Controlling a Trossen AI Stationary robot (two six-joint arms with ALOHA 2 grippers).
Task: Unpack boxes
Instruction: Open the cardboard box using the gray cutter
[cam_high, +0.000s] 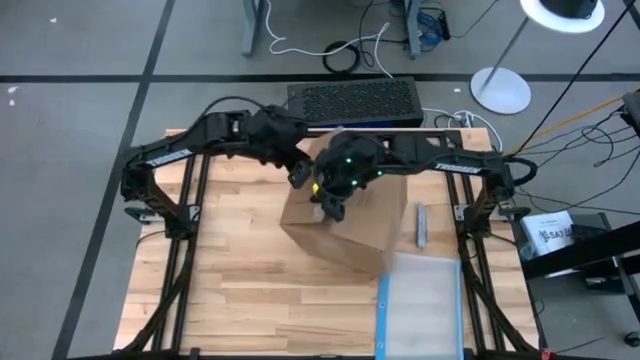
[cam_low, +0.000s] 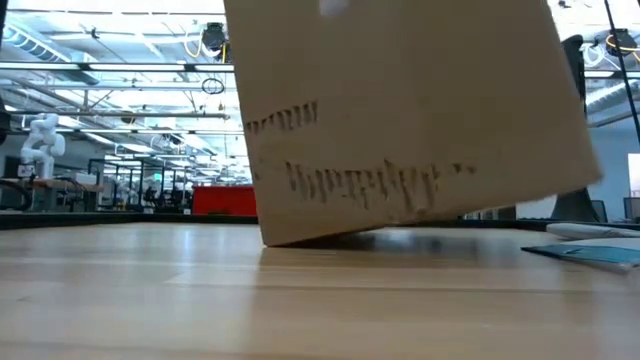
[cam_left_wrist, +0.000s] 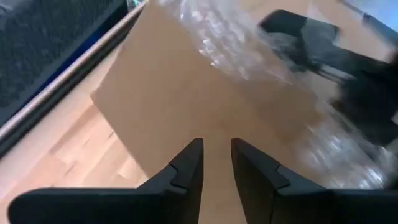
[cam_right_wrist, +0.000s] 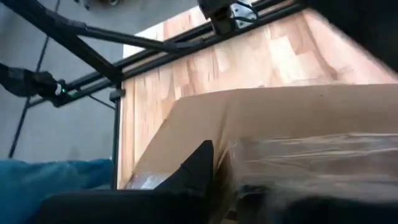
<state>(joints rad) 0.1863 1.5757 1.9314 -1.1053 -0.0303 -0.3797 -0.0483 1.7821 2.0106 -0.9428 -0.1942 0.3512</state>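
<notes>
One box (cam_high: 345, 225), tabletop (cam_high: 240, 300) centre, tilted onto an edge. Left gripper (cam_left_wrist: 216, 163) at its 10 o'clock, narrowly parted, empty, apparently steadying. Right gripper (cam_high: 333, 207) on top; gripping the box.

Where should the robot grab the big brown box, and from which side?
Probably the box's top edge, coming from above. In the low view it stands tilted on one bottom edge, so its broad flat faces look too wide to pinch. The left gripper hovers by the taped top, and the right gripper already grips it.
</notes>
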